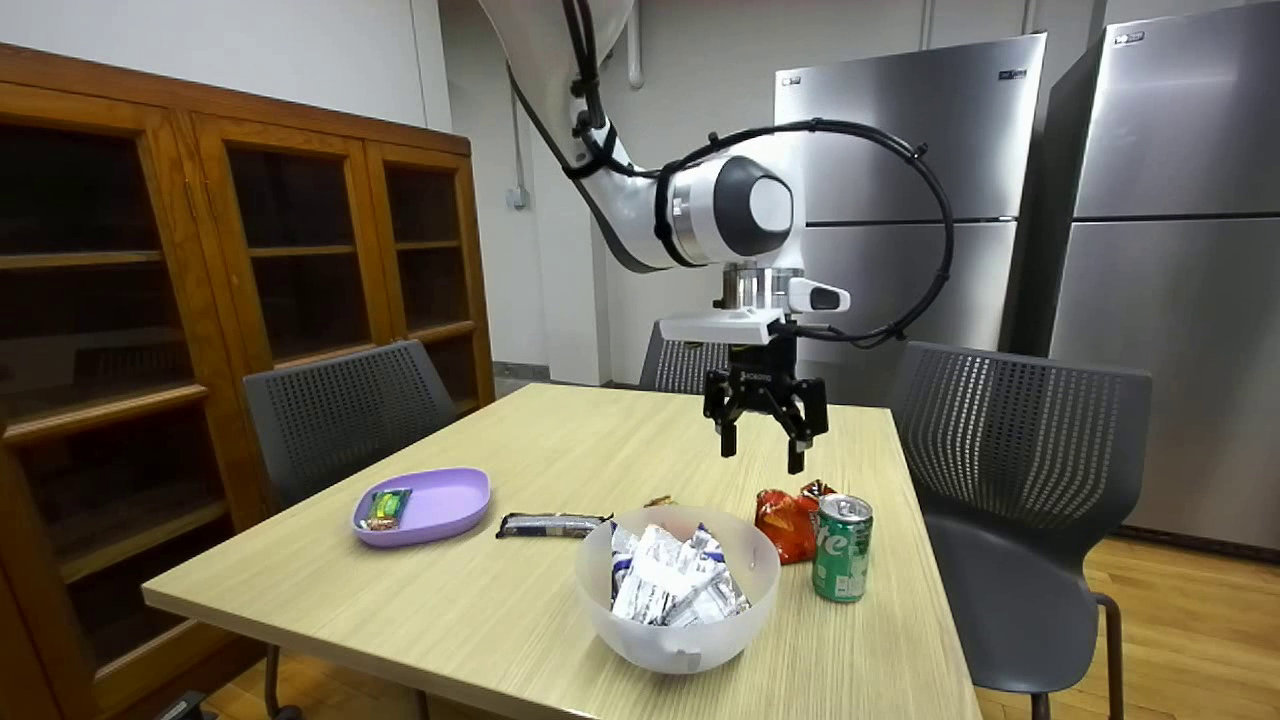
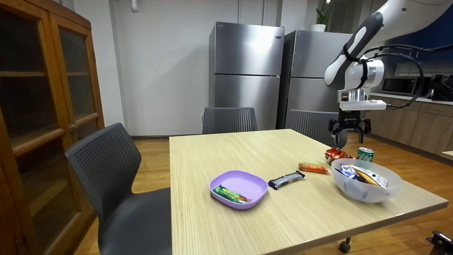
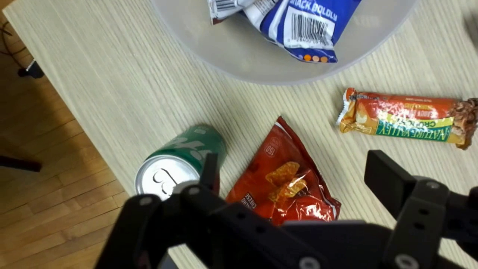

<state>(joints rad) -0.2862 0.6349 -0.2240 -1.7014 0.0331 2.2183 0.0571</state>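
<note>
Above red bag (image 3: 282, 183), wide-spread hand (image 1: 762, 449)

I am wearing black on my gripper (image 1: 762, 460) and mostly white on my arm (image 1: 632, 222). I am seeing red with golden print on the chip bag (image 3: 282, 181), green with white lettering on the can (image 1: 842, 555), orange, yellow and green on the granola bar (image 3: 407, 117), lilac on the tray (image 2: 244, 180), milky white on the bowl (image 1: 645, 645), and pale, fine-striped grain on the table (image 2: 226, 154).
</note>
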